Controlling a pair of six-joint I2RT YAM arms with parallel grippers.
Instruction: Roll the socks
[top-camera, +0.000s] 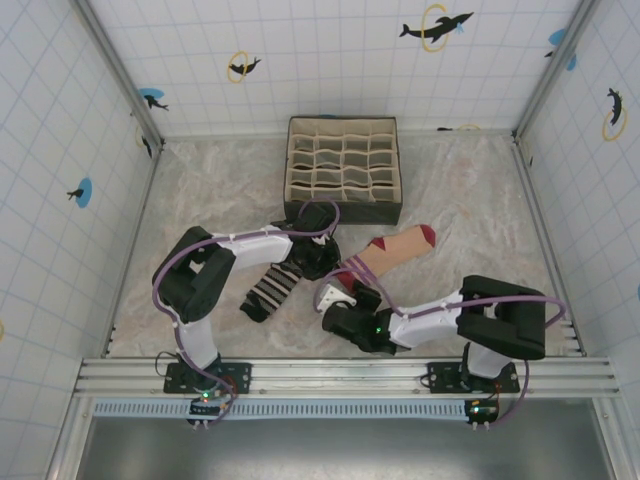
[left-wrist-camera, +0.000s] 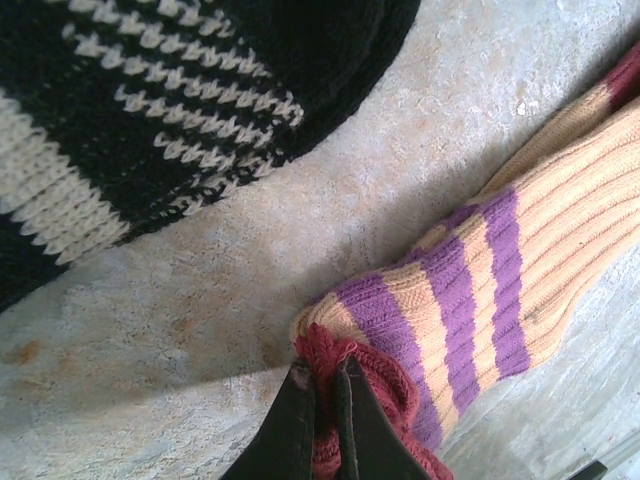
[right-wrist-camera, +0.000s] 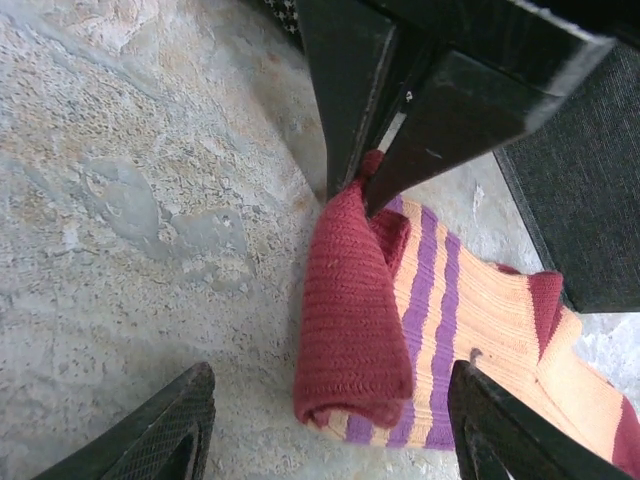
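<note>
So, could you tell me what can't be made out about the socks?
Top external: tan sock cuff end, partly hidden by left gripper.
Left wrist: striped sock, cut off by top and left edges.
Right wrist: tan sock's far end, cut off by right edge.

Loads of free table on the right and far left (bare stone there). Middle's jammed: left gripper and right gripper crowd the tan sock, striped sock beside them, box just behind.
</note>
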